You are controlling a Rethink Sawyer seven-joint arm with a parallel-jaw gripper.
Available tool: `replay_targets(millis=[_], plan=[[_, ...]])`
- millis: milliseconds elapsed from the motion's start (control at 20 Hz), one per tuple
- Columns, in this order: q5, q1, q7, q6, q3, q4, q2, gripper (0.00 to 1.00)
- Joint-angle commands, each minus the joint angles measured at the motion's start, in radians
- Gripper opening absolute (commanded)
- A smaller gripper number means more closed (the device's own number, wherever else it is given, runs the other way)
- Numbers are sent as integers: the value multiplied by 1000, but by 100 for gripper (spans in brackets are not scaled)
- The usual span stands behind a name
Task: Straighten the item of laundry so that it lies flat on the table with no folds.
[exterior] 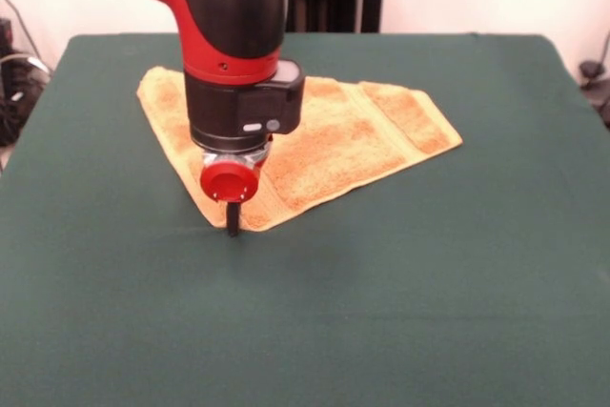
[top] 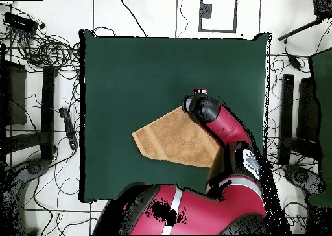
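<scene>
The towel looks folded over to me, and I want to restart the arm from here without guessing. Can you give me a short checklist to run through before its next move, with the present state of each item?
1. Towel lying flat with no folds: not ok. It shows as a rough triangle with one layer doubled over.
2. Towel fully on the table: ok. Green cloth shows all round it in both views.
3. Gripper at the towel's edge: ok. Its tip comes down at the corner nearest the front camera.
4. Gripper open or shut: cannot tell. Only one dark tip shows below the red cap.
5. Towel actually gripped: cannot tell.
6. Room to spread the towel: ok. Bare table lies beyond the folded corner.
</scene>
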Motion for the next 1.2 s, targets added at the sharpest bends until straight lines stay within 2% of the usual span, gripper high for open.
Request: replay_targets(millis=[50,350,750,1200], plan=[[-17,20,61,49,73,-105,119,0],[-60,9,30,169,37,-174,86,0],[-104,-2,35,311,18,-300,95,0],[-151,-6,72,582,-22,-524,138,0]])
